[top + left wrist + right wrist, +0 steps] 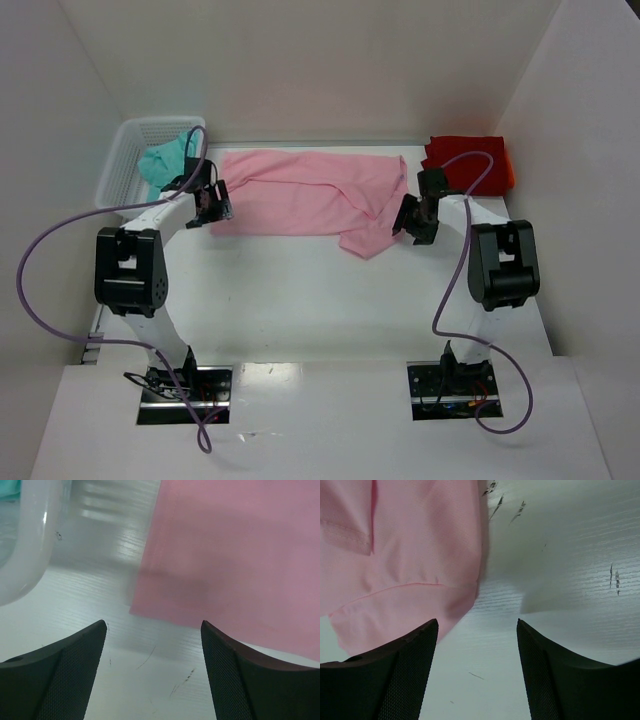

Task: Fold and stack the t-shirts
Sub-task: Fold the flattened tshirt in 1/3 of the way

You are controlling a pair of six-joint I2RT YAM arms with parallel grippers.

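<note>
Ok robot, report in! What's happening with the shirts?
Left tool, right tool open, empty, flanking pink shirt. Red shirt far right; teal shirt in basket. Nothing blocking.

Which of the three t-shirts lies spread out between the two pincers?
The pink t-shirt; the teal t-shirt sits in the basket, the red t-shirt lies in the far right corner.

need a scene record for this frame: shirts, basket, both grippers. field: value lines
pink t-shirt: spread across the far middle of the table, rumpled, not folded
red t-shirt: far right corner, looks folded
teal t-shirt: bunched in the white basket, far left
left gripper: open, empty, at the pink t-shirt's left edge
right gripper: open, empty, at the pink t-shirt's right edge
stack: none yet
</note>
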